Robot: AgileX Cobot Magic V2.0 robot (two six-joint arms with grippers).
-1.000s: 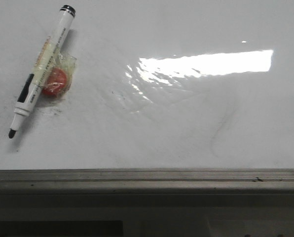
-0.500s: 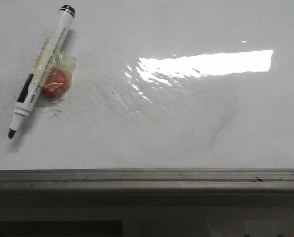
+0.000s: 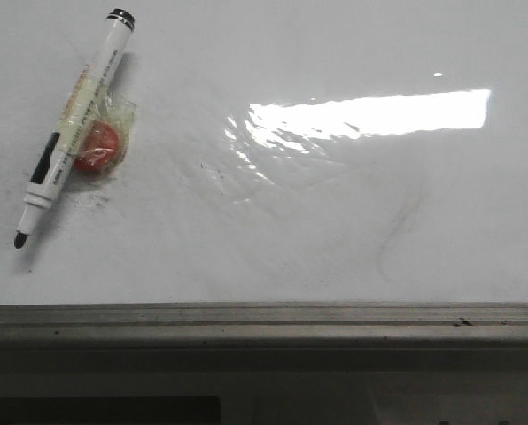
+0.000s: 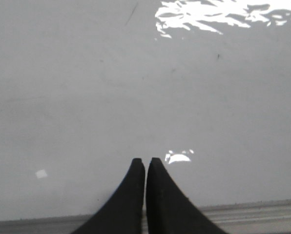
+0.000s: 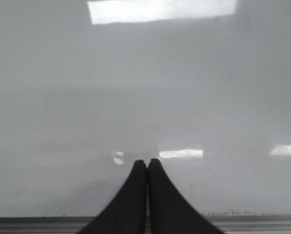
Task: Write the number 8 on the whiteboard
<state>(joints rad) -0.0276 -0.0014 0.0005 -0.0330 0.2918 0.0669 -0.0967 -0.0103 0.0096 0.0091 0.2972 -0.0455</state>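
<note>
Progress on the task was nil as far as the views showed: no number 8 appeared anywhere on the whiteboard point(image 3: 273, 239). Its glossy surface carried only faint grey curved smudges point(image 3: 397, 226) toward the right, a bright glare patch point(image 3: 370, 113) and a grey metal edge rail point(image 3: 264, 320) along the near side.

The marker point(image 3: 72, 124) lay uncapped at the far left of the board, tip pointing toward the rail, untouched by either arm. It rested against a small red round object point(image 3: 97, 147) wrapped in clear tape or film; what that object was could not be determined.

The left hand point(image 4: 145, 163) had its fingers pressed together and held nothing, hovering over bare board near the rail. The right hand point(image 5: 146, 163) was likewise closed and empty, also above bare board by the rail. Neither hand showed in the front view.

Remaining work, by judgement: the whole task, namely taking up the marker and drawing the figure.

No containers were present in any view.
</note>
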